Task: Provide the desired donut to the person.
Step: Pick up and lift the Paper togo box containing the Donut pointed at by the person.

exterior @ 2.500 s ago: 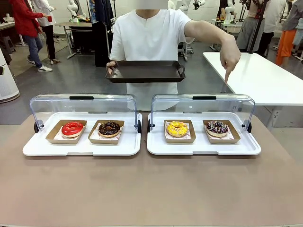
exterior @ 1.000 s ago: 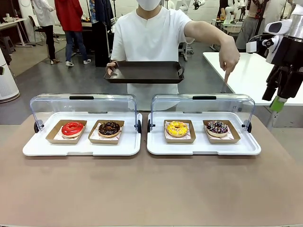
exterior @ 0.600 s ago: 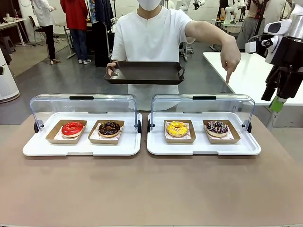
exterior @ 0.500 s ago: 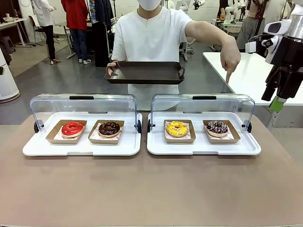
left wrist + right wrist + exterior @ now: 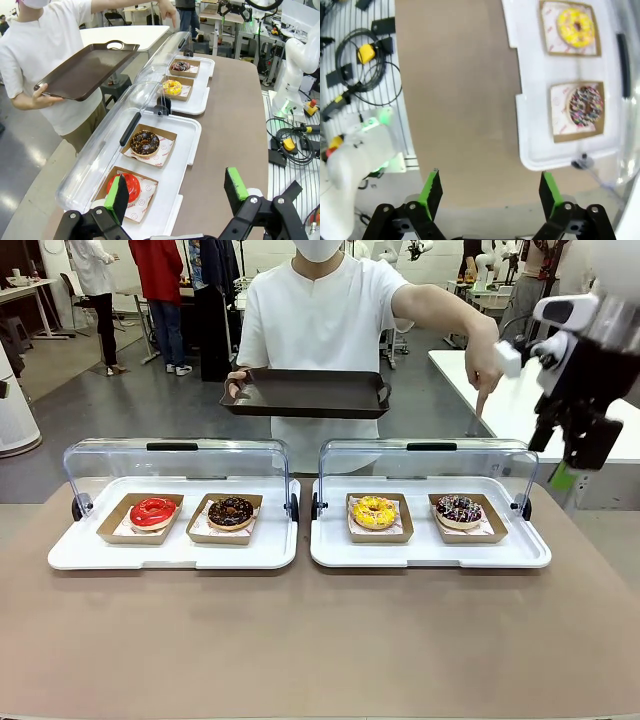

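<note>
Right arm (image 5: 572,380) shifted toward person's pointing hand (image 5: 487,362), motion-blurred, right tool (image 5: 489,189) and left tool (image 5: 176,189) spread wide, empty

Person (image 5: 45,55) holds brown tray (image 5: 85,67), finger pointing near sprinkled donut (image 5: 181,65); left jaws wide apart.

surface: brown table (image 5: 320,640) | on it: left white tray (image 5: 175,552), right white tray (image 5: 430,556), side by side

A robotics lab in an open hall; grey floor (image 5: 150,405) and a white work table (image 5: 560,410) at the far right; coiled cables (image 5: 295,142) and a red stop button (image 5: 313,104) lie beside the brown table (image 5: 320,640); a white robot arm (image 5: 295,65) stands at that table's edge; bystanders (image 5: 160,280) stand far left.
</note>
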